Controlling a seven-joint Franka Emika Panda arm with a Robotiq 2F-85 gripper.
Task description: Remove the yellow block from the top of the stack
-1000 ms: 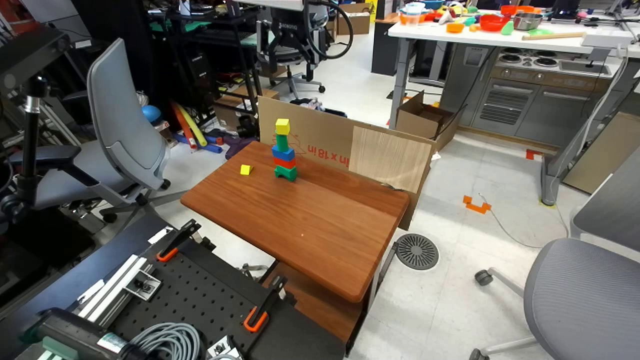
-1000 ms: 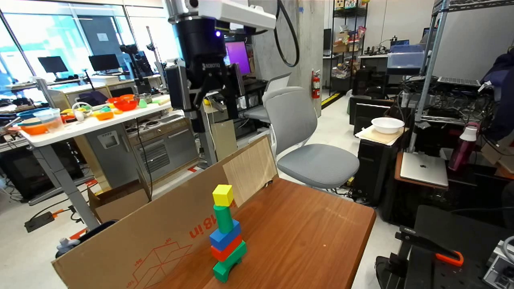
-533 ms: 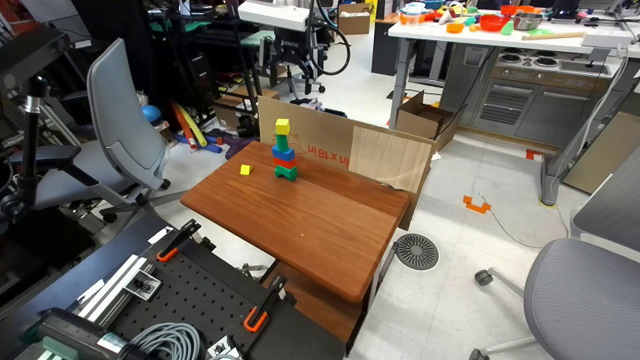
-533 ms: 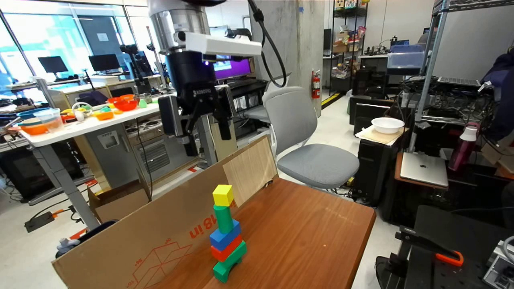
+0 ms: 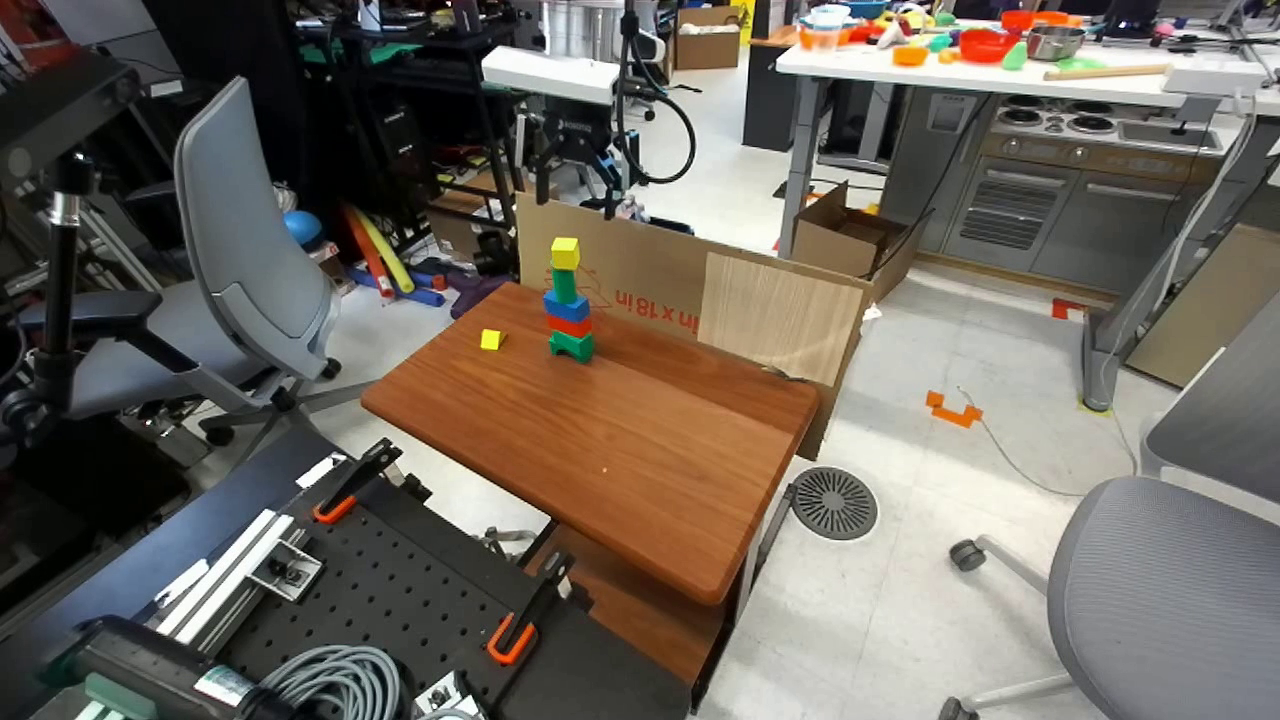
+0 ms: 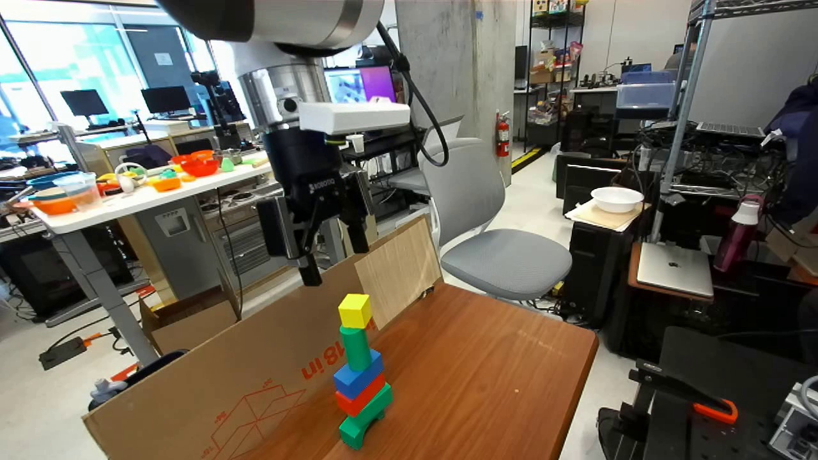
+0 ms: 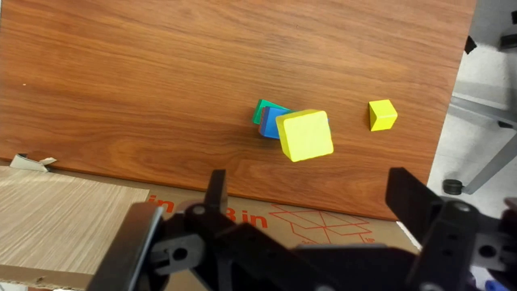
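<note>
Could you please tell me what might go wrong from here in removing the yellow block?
The yellow block rests on a slim green cylinder, so a nudge might topple the stack.
The open tool hangs higher; coming down off-centre, it could knock the block.
It might also brush the upright cardboard beside the stack.

The yellow block (image 7: 309, 136) sits atop the stack (image 7: 268, 125), covering most of it from above; beside it show parts of a blue block (image 7: 273, 120) and a green block (image 7: 261, 111). A yellow wedge (image 7: 383, 115) lies apart on the wood-grained desk (image 7: 161, 72). The gripper (image 7: 307, 178) has its fingers (image 7: 217, 188) spread wide, both apart from the yellow block. Printed cardboard (image 7: 335, 218) runs along the desk's edge, a pale wood-grained panel (image 7: 72, 218) overlapping it.
</note>
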